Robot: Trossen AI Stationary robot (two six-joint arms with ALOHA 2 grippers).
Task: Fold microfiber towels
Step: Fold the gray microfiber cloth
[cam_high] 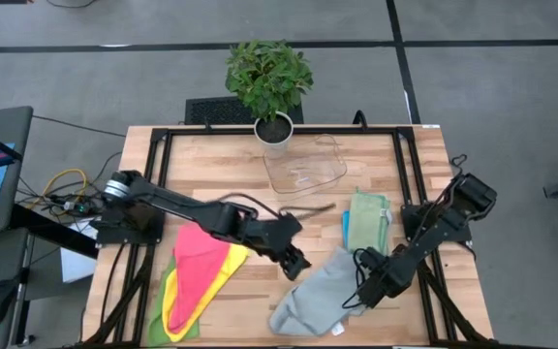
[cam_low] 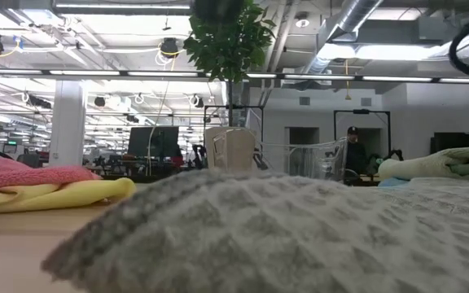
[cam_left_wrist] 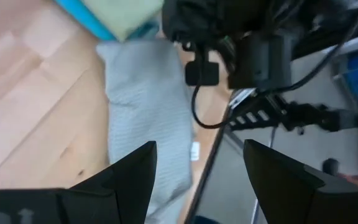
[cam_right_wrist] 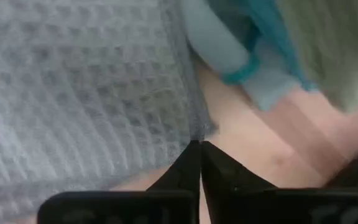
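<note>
A light grey waffle towel point(cam_high: 310, 296) lies crumpled on the table near the front edge; it fills the low view's foreground point(cam_low: 283, 236). My right gripper point(cam_high: 361, 291) is shut at the towel's right edge point(cam_right_wrist: 197, 147). My left gripper point(cam_high: 299, 262) hovers open just left of and above the towel, its fingers wide apart point(cam_left_wrist: 197, 171), touching nothing. Pink point(cam_high: 201, 257), yellow point(cam_high: 223, 267) and green point(cam_high: 163, 310) towels lie overlapped at the front left. A folded green towel point(cam_high: 367, 218) rests on a blue one point(cam_high: 345, 225). My right gripper pinches the grey towel's edge point(cam_right_wrist: 194, 127) between its two shut fingertips, near a corner on the towel's right side. The fingers come slanting down from the table's right. The towel lies slack on the table; one layer or several, I cannot tell.
A clear plastic tray point(cam_high: 303, 167) and a potted plant point(cam_high: 271, 82) stand at the far middle. Bare wood shows between the pink pile and the grey towel point(cam_high: 255, 291). A person point(cam_low: 352, 150) stands far off in the room behind.
</note>
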